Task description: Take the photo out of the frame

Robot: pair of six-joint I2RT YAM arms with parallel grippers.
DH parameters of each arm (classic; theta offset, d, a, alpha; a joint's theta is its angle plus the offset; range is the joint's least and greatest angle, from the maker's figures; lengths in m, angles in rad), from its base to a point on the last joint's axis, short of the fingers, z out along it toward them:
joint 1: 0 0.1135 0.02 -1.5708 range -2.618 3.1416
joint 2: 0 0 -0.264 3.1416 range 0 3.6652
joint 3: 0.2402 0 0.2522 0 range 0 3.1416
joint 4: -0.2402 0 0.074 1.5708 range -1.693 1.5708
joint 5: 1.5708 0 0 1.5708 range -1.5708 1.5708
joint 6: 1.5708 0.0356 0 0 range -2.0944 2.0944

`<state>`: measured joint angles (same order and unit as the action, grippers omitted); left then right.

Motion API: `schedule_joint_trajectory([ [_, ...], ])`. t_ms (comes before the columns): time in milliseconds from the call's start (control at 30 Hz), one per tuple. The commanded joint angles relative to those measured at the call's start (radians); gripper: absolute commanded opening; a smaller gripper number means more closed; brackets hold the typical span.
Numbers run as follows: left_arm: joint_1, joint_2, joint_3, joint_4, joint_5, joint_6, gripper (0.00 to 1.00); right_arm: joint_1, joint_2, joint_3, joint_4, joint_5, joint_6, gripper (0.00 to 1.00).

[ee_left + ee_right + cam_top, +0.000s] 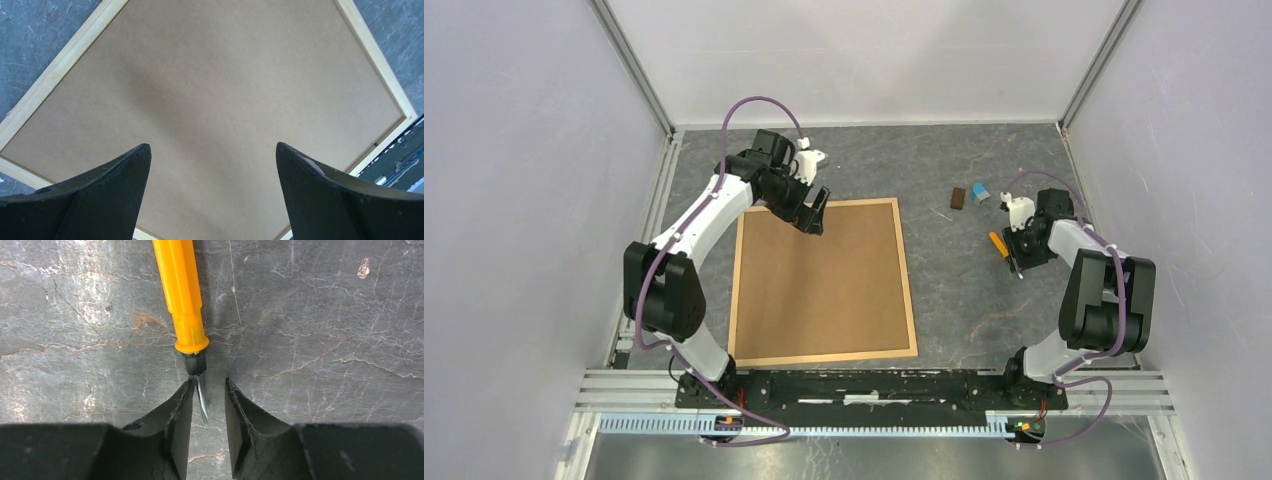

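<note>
The large light-wood-rimmed picture frame [824,290] lies brown fibreboard back up on the grey desk [964,300], likely so the backing can be worked loose; the photo is out of sight, presumably underneath. Near the middle of its far edge the left end effector [813,216] hovers spread wide and empty. At 3 o'clock the right end effector [208,382] sits slightly parted around the tip of an orange-handled screwdriver [182,295], not pinching it.
</note>
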<state>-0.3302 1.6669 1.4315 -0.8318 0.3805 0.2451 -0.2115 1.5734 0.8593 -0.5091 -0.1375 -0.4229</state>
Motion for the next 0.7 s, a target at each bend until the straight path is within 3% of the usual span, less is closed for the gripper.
schedule_joint_trajectory([
  [0,0.002,-0.003,0.02,-0.032,-0.013,0.116,1.0,-0.004,0.0,-0.011,-0.014,0.004,0.009,0.36],
  [233,0.002,0.006,0.0,-0.089,0.012,0.202,1.0,-0.004,-0.023,0.037,-0.058,-0.097,0.005,0.51],
  [400,0.0,0.007,-0.02,-0.111,-0.009,0.273,1.0,0.0,-0.1,0.064,-0.034,-0.204,-0.032,0.73],
  [500,-0.001,0.039,0.009,-0.111,-0.045,0.363,1.0,0.012,-0.122,0.094,-0.028,-0.269,-0.049,0.77],
  [667,-0.003,0.169,0.183,-0.174,-0.043,0.533,0.97,0.061,-0.167,0.173,0.007,-0.321,-0.101,0.81],
])
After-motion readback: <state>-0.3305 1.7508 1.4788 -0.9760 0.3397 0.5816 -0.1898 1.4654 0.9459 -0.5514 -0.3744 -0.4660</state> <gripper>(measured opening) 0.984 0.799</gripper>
